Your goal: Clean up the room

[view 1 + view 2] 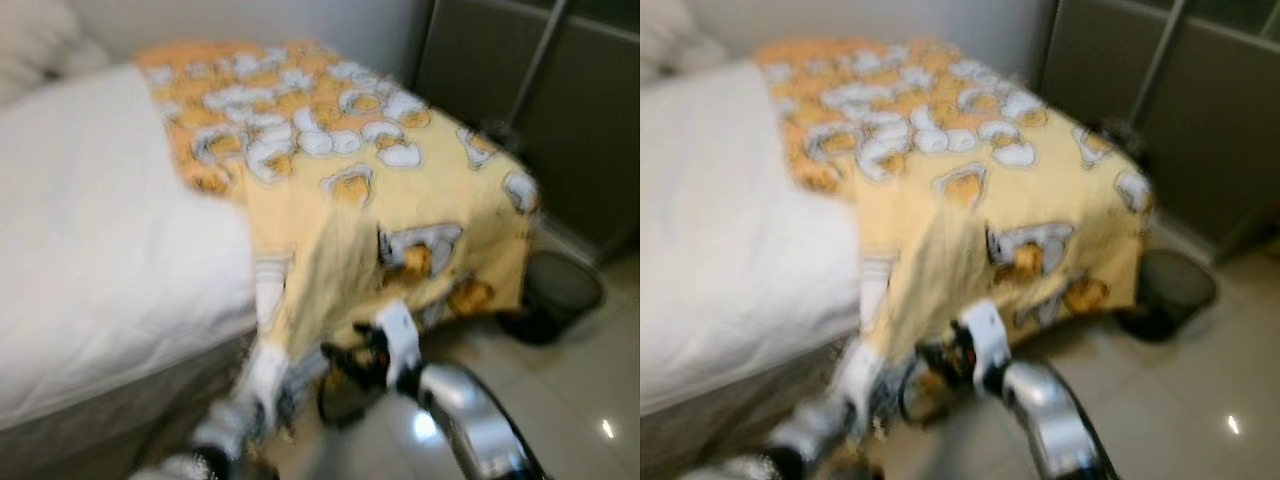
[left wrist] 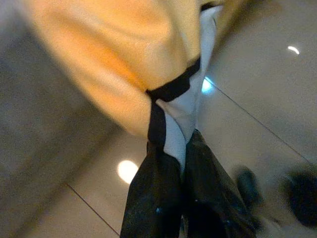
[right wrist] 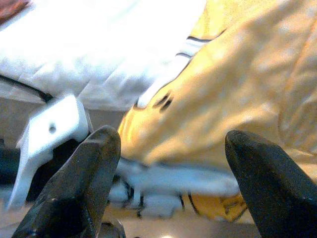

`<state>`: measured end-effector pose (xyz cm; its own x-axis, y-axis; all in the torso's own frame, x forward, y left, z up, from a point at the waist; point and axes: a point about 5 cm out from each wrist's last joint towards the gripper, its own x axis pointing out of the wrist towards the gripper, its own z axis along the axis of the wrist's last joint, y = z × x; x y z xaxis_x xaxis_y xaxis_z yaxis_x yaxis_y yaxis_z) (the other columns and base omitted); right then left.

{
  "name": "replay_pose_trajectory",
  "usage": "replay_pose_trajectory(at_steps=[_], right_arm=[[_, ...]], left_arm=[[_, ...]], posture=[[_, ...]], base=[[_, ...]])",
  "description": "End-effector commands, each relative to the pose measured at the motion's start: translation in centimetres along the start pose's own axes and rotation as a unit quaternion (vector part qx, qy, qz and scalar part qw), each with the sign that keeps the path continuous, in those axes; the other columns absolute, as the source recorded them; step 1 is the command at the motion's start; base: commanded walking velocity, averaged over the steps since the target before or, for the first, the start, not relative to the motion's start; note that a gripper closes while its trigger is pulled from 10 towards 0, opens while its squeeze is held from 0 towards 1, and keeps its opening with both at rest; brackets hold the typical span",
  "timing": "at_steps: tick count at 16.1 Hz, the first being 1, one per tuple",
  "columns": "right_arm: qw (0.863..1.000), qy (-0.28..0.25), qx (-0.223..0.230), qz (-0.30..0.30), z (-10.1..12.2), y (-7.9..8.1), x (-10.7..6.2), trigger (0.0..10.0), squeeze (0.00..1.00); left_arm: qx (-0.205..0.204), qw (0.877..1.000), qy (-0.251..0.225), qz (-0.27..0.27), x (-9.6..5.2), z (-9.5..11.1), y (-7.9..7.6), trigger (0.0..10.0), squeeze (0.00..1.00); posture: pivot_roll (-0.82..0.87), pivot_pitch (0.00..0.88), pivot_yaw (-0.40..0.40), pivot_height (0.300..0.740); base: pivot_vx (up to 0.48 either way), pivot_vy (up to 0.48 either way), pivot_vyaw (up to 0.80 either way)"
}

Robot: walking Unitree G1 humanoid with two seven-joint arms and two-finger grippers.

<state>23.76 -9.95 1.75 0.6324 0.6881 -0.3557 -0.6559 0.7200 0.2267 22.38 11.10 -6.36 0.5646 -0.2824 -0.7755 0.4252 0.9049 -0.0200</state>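
Observation:
A yellow blanket [image 1: 340, 180] with a white and orange cartoon print lies over the foot of a bed with a white sheet [image 1: 90, 240] and hangs down its near side. My left gripper [image 2: 173, 148] is shut on the blanket's hanging edge [image 2: 183, 99], low beside the bed. My right gripper [image 3: 171, 163] stands open in front of the hanging blanket [image 3: 223, 99], its fingers [image 3: 79, 183] wide apart with nothing between them. Both arms show low in the eye views, blurred, with the right arm [image 1: 470, 420] silver.
A dark round waste bin [image 1: 555, 290] stands on the tiled floor to the right of the bed's corner. Dark cupboard doors [image 1: 560, 110] run along the right. A pillow [image 1: 35, 40] lies at the bed's far left. Glossy floor tiles [image 1: 580, 410] spread at the lower right.

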Motion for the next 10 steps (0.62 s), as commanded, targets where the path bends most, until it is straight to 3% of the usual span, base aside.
replay_pose_trajectory(at_steps=[1,2,5,6,7,10], right_arm=[[1.000,-0.006,-0.006,0.005,0.5,-0.1,0.1,10.0,0.00],[1.000,-0.004,-0.006,0.008,0.5,0.0,0.0,10.0,0.00],[1.000,-0.002,-0.007,0.011,0.4,0.0,0.0,10.0,0.00],[1.000,-0.001,-0.007,0.012,0.4,0.1,0.0,10.0,0.00],[1.000,-0.001,-0.007,0.015,0.3,0.1,-0.1,10.0,0.00],[1.000,0.002,-0.007,0.017,0.3,0.0,-0.2,10.0,0.00]], left_arm=[[0.028,0.999,-0.001,-0.028,0.2,0.8,-0.5,10.0,0.00],[0.017,0.997,0.037,-0.069,0.3,-0.4,-2.4,10.0,0.00],[0.004,0.994,0.070,-0.088,0.4,-1.1,-3.8,10.0,0.00],[0.000,0.993,0.080,-0.091,0.3,-1.3,-4.0,10.0,0.00],[0.021,0.989,0.116,-0.088,0.1,-2.5,-3.9,10.0,0.00],[0.025,0.984,0.148,-0.097,-0.2,-3.6,-3.8,10.0,0.00]], posture=[[-0.04,0.000,-0.033,0.740],[-0.05,0.000,-0.034,0.740],[-0.05,0.000,-0.039,0.740],[-0.05,0.000,-0.040,0.740],[-0.05,0.000,-0.042,0.740],[-0.04,0.000,-0.044,0.740]], base=[[0.000,0.000,0.00],[0.000,0.000,0.00],[0.000,0.000,0.00],[0.000,0.000,0.00],[0.000,0.000,0.00],[0.000,0.000,0.00]])
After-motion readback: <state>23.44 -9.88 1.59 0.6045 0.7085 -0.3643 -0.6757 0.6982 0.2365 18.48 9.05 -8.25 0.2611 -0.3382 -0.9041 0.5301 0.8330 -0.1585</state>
